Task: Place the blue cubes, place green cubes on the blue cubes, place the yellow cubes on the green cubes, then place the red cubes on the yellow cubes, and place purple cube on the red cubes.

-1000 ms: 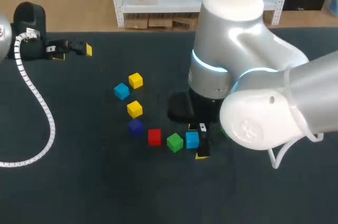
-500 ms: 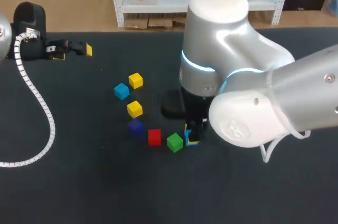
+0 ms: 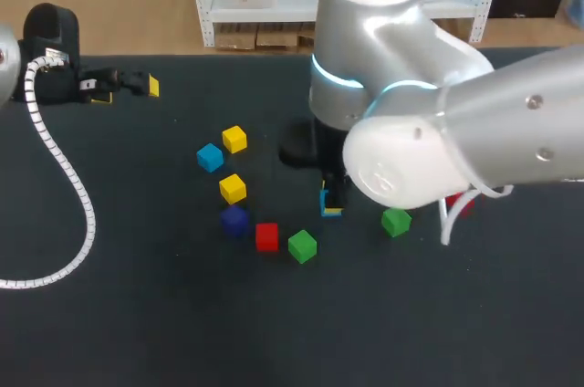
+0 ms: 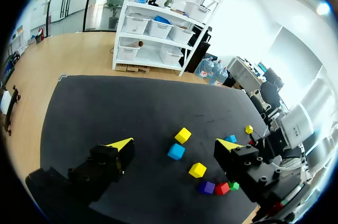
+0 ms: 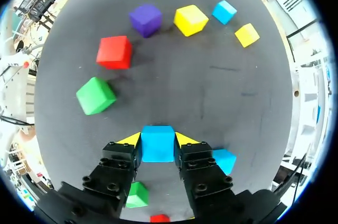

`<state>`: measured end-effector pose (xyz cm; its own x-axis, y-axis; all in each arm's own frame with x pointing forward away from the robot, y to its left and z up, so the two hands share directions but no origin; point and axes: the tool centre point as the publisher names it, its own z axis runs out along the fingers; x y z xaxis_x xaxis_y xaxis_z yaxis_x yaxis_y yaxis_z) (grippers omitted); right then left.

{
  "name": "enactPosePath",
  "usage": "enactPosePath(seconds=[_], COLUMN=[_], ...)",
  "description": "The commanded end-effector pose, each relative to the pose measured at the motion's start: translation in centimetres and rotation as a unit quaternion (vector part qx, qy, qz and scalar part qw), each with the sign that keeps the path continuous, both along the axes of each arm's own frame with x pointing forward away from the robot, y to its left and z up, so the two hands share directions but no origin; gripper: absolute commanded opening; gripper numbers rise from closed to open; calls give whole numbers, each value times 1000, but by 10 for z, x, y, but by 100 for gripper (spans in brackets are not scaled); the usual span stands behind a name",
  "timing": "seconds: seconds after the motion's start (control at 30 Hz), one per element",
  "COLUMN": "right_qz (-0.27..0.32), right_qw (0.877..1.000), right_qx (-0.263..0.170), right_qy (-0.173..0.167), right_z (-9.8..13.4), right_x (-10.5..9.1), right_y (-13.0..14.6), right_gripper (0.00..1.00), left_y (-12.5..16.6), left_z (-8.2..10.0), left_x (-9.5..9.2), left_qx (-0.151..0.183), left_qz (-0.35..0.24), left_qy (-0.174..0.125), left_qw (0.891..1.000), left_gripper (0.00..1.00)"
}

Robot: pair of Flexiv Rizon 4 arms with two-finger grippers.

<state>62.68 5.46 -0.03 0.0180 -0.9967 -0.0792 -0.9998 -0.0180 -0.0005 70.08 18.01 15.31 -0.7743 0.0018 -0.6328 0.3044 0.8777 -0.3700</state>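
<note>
The right gripper (image 5: pixel 157 138), fingers pressed to two sides of a blue cube (image 5: pixel 157 148), has carried it away from the green cube (image 3: pixel 302 245) it sat beside a second ago, uncovering a second green cube (image 3: pixel 395 221). The left gripper (image 4: pixel 174 146) hangs wide open with nothing between its fingers. In the head view the right arm (image 3: pixel 438 131) hides most of the held cube and all but a sliver of a red cube (image 3: pixel 459 203).

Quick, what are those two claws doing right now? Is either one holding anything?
Left gripper: open, holding nothing.
Right gripper: closed on a blue cube.
</note>
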Motion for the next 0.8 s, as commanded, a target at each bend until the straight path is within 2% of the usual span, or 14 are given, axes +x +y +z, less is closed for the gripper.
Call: enactPosePath(seconds=[0.03, 0.2, 0.43, 0.8], right_qz=[-1, -9, -44, -70], right_qw=[1000, 1000, 999, 997], right_qx=[-7, -16, -18, -18], right_qy=[7, -2, 2, 9], right_z=[-5, -10, -11, -7], right_x=[17, 35, 59, 78], right_y=[8, 10, 7, 0], right_gripper=[0, 0, 0, 0], left_y=[3, 3, 3, 3], left_z=[-2, -2, -2, -2], left_x=[-1, -1, -1, -1], left_qx=[-6, -6, -6, -6], left_qz=[-5, -5, -5, -5], left_qy=[-4, -4, -4, -4], left_qw=[1000, 1000, 1000, 1000], left_gripper=[100, 100, 100, 100])
